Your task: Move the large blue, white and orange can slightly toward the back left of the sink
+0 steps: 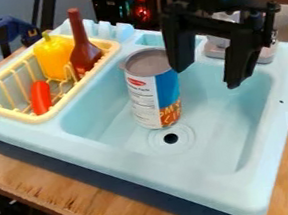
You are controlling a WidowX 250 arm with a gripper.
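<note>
Can upright in sink, fingers apart at three o'clock.

Taking twelve o'clock as the view's top, we find the can (153, 90) standing in the blue sink basin (226, 120), with the drain (170, 138) near its base toward six o'clock and the yellow rack (35, 117) toward ten. We note the gripper (206, 76) hanging with its two fingers spread, the nearer one close to the can's three o'clock side; contact cannot be confirmed. We judge the body stiff and hard to crush, weighty if full, though we cannot verify contents. Its smooth, rounded label may let pads slide or the can turn. We rate the upper-middle wall the soundest hold, fingers at three and nine o'clock, square across the full width.
</note>
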